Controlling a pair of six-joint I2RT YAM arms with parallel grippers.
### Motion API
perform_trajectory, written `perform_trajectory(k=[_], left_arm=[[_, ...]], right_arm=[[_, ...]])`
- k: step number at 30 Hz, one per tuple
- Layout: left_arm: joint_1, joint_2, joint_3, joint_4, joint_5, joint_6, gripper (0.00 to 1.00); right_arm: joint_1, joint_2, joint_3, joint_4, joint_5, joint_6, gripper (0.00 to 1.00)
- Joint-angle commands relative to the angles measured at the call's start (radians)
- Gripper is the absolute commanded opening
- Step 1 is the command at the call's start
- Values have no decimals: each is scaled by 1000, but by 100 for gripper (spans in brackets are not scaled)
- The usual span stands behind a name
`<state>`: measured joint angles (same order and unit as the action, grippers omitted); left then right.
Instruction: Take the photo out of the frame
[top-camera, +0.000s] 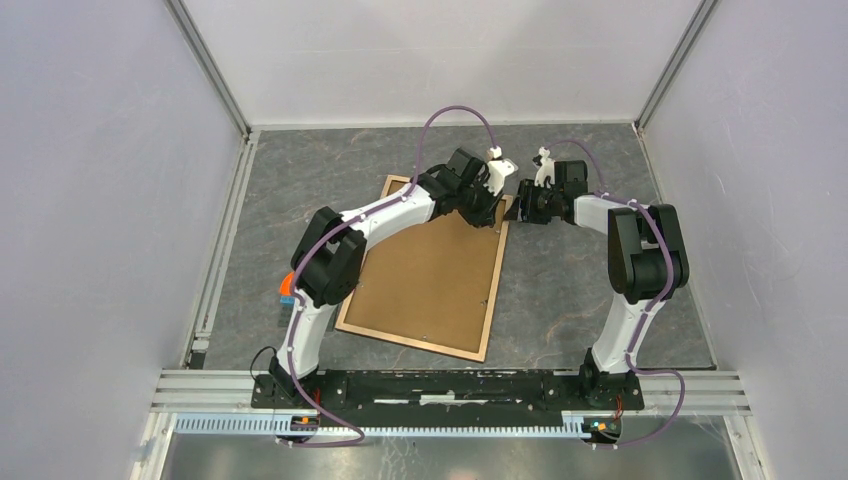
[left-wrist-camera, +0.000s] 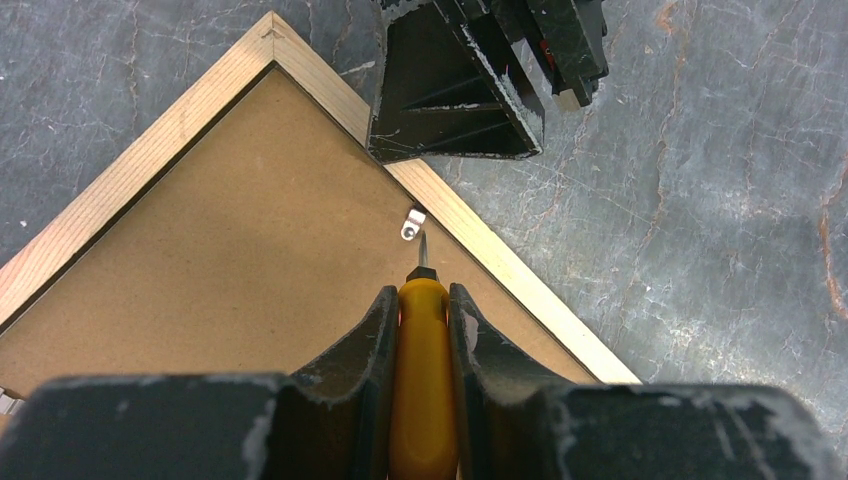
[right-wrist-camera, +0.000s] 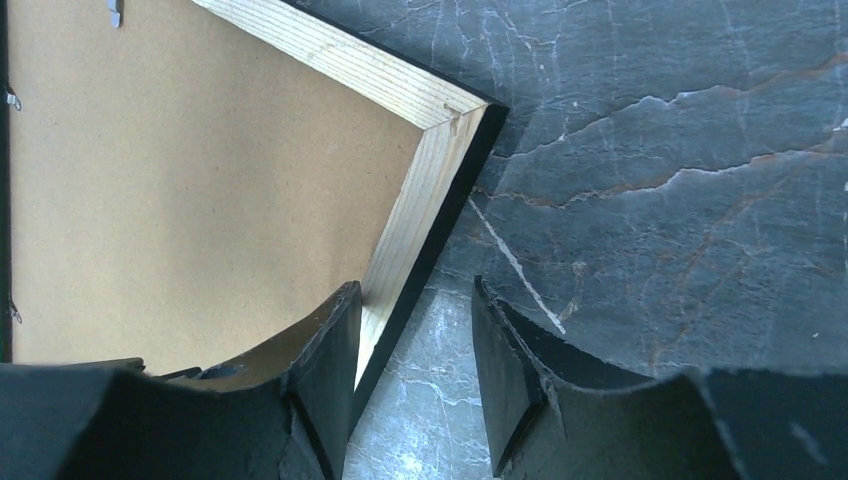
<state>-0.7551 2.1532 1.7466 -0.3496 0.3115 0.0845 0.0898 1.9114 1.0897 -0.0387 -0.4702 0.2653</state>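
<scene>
A grey, marble-veined table (top-camera: 580, 290) fills the floor of a white-walled enclosure. The frame (top-camera: 430, 280) lies face down at its centre, brown fibreboard back up, turned slightly askew. The photo is not in view; it is presumably under that backing, against the glass.

Both arms meet at the frame's far right corner. The left gripper (left-wrist-camera: 422, 292) is clamped on a yellow-handled screwdriver (left-wrist-camera: 423, 380), whose tip sits just short of a small metal retaining tab (left-wrist-camera: 412, 225) by the wooden edge. The right gripper (right-wrist-camera: 415, 288) straddles the frame's right edge with its jaws apart. One finger is over the wood and the other is out over the table with bare stone showing beside it, so it grips nothing.

The tab is tiny and the blade narrow. A slightly off push could skid the tip off and score the fibreboard. With the right jaws not clamped, that same push may slide or swing the frame on the smooth stone. The two grippers are very close and could knock together. More tabs (right-wrist-camera: 12, 98) show along another edge, so prying the backing early would likely bend it.
</scene>
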Motion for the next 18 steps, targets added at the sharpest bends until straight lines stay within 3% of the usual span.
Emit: perform_trajectory(k=[1, 12, 18], left_arm=[[-9, 20, 48, 26, 0, 5, 2], [-9, 33, 51, 34, 4, -18, 2], [-9, 38, 53, 41, -139, -28, 2]], right_arm=[[14, 29, -13, -17, 61, -14, 49], [29, 33, -16, -18, 75, -19, 49], [33, 29, -21, -29, 96, -25, 48]])
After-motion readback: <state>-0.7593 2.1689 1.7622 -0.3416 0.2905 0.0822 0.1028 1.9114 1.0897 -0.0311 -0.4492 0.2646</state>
